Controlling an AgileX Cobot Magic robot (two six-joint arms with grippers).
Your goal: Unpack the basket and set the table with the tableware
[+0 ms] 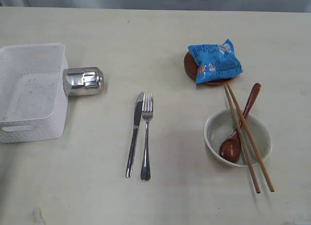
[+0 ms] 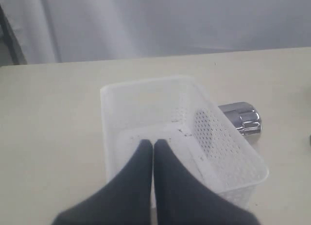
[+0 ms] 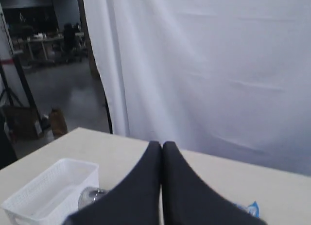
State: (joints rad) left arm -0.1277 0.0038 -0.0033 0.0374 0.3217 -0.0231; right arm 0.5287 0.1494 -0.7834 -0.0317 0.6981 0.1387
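Left gripper (image 2: 153, 144): matte black tapered wedge

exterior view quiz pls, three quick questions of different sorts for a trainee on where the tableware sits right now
1. True or false: the steel cup stands upright inside the basket.
2. Multiple choice: what lies on the brown plate? A) the fork B) the blue snack bag C) the chopsticks
3. Fill in the blank: the wooden spoon rests with its scoop inside the ____.

Key:
1. False. It lies on its side outside the basket, by the basket's wall.
2. B
3. bowl
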